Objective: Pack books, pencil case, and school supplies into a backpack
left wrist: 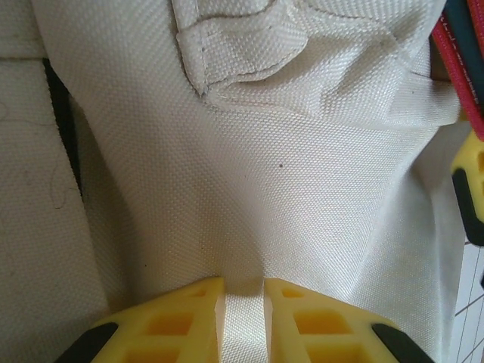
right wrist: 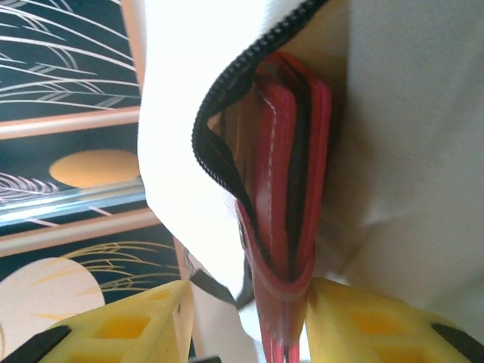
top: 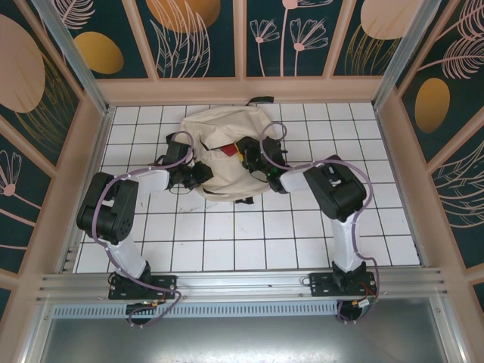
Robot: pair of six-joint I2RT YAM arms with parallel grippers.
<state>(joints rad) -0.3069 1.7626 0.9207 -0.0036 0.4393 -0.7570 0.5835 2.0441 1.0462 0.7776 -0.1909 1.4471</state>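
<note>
While the left end effector (left wrist: 242, 293) sits slightly open over the backpack (left wrist: 265, 189), the right end effector (right wrist: 249, 296) loosely straddles the red case (right wrist: 291, 189).

Backpack (top: 215, 128): cream woven cloth, matt, coarse visible weave, stitched seams. Webbing strip (left wrist: 242, 325): finer weave, faint sheen. Zip (right wrist: 208, 106): black teeth, dull. Red case (right wrist: 291, 166): smooth, slightly glossy, plastic or leather-like, can't tell which; pale stitching along edge. Jaws: yellow moulded plastic, matt, black inserts at outer corners. Bench (top: 227, 242): white tiled surface, smooth, faint sheen. Rail (top: 242, 281): bare brushed metal.
</note>
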